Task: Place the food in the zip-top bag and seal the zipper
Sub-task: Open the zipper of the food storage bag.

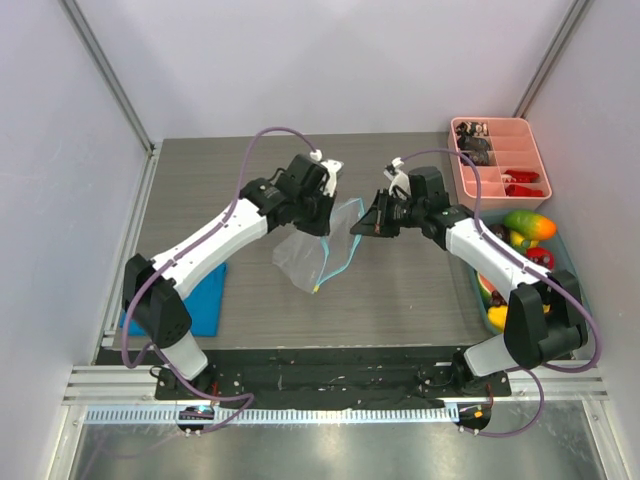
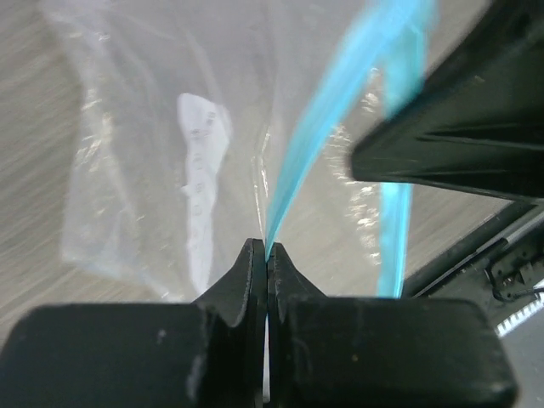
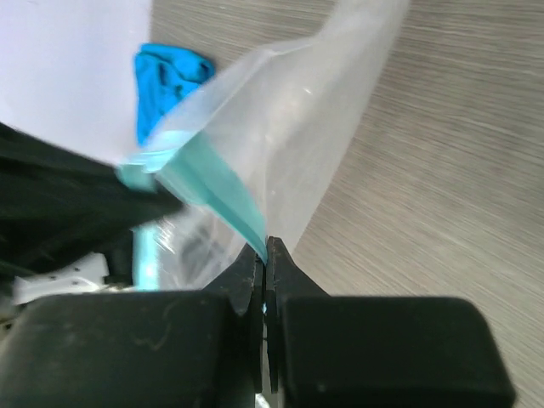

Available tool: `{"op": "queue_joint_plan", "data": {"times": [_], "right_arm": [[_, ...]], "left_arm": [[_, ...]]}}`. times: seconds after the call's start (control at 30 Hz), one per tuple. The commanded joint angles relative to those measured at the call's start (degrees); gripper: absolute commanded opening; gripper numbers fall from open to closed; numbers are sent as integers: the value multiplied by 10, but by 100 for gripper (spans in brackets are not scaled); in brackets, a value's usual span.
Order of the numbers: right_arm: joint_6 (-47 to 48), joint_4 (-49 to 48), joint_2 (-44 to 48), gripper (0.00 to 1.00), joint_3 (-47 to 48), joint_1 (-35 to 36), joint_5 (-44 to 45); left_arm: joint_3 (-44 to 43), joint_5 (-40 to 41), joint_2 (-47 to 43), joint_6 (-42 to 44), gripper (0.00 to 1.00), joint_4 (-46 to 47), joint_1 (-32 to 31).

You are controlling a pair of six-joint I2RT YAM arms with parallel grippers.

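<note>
Overhead, note the zip-top bag (image 1: pixel 300 258) held over the table (image 1: pixel 420 290) centre, apparently empty; the food (image 1: pixel 528 226) lies at 3 o'clock, well apart. Left wrist: the left end effector (image 2: pixel 266 252) is clenched on the zipper (image 2: pixel 327 136). Right wrist: the right end effector (image 3: pixel 265 248) pinches the zipper too. Both grips are thin-edged; pulling apart could slip one lip, collapsing the mouth before loading.

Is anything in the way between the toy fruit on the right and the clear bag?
Nothing sits on the table between the fruit and the bag. The right arm reaches across above the fruit, though, and the left fingers and right fingers are both shut on the zipper.
</note>
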State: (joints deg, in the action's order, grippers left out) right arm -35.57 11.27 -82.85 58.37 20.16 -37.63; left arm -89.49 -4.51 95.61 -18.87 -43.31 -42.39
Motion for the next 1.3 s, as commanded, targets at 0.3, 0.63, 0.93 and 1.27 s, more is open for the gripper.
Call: {"op": "queue_joint_plan", "data": {"times": [0.3,0.63,0.93,1.27], "right_arm": [[463,346,-11,1,140,3,102],[662,450,-27,3,199,38,160],[520,348,-35,50,228,43,144],[454,370,-26,94,300,21,152]], "left_arm": [[-79,112,-85,101,0,-132,63],[-67,17,-97,125,0,-181,96],[-16,-188,-77,19,0,-134,102],[-37,-127,-6,-130,0,-86,102]]}}
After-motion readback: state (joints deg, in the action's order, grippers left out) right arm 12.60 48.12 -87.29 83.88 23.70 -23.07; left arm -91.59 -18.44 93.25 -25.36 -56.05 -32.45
